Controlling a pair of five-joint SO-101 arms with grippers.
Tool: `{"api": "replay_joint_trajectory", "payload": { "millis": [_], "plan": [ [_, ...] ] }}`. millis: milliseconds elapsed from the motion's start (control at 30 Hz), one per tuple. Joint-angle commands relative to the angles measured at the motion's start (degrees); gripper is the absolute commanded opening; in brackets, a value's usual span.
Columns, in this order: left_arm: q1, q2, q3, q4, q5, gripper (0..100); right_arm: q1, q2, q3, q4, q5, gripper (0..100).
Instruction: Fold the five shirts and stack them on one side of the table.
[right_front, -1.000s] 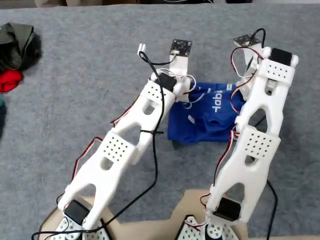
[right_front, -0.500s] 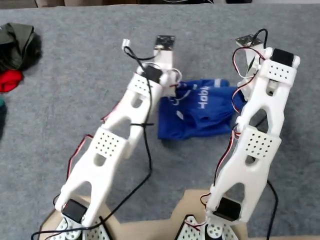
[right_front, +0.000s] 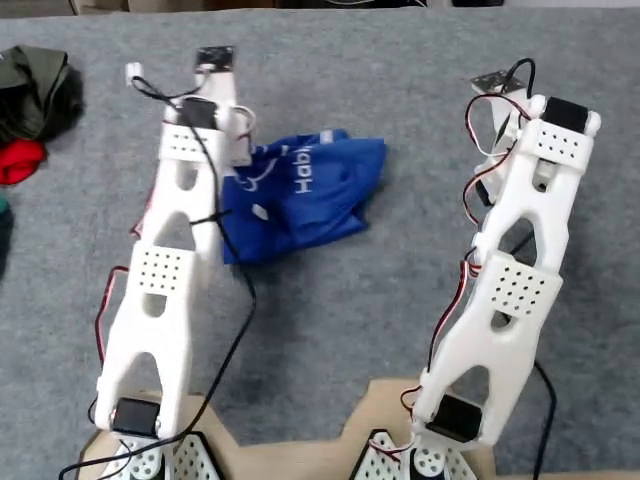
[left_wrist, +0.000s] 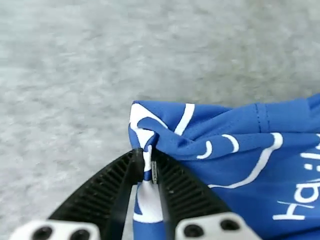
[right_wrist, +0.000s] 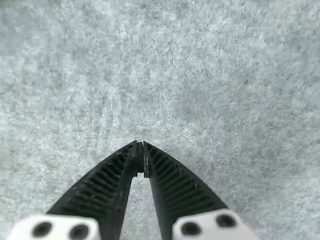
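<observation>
Lettering in white crosses the blue shirt pinched by the left hand, while the right hand is closed.

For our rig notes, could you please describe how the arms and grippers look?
The left arm and right arm are white plastic with perforated panels, cut-out openings, black motors and loose black, red and white cables. The left gripper and right gripper have black ribbed fingers on white mounts.
</observation>
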Motion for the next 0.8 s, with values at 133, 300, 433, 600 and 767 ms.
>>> {"api": "replay_joint_trajectory", "payload": {
  "millis": [133,300,433,600,767],
  "plan": [
    [1.1,-0.9,-3.9,2.7,-2.5,4,-2.3,-0.4,-2.6,2.4,-0.4,0.6],
    [3.6,-0.9,-7.8,4.7,1.3,23,-2.9,-0.3,-2.4,2.5,-0.4,0.6],
    [3.2,-2.0,-10.1,4.2,9.1,28,-2.9,-0.3,-2.3,2.5,-0.4,0.6],
    [2.3,-5.1,-9.5,3.7,9.5,28,-2.9,-0.3,-2.2,2.5,-0.4,0.6],
    [1.7,-4.8,-9.1,3.7,9.1,28,-2.9,-0.3,-2.2,2.5,-0.4,0.6]
  ]
}}
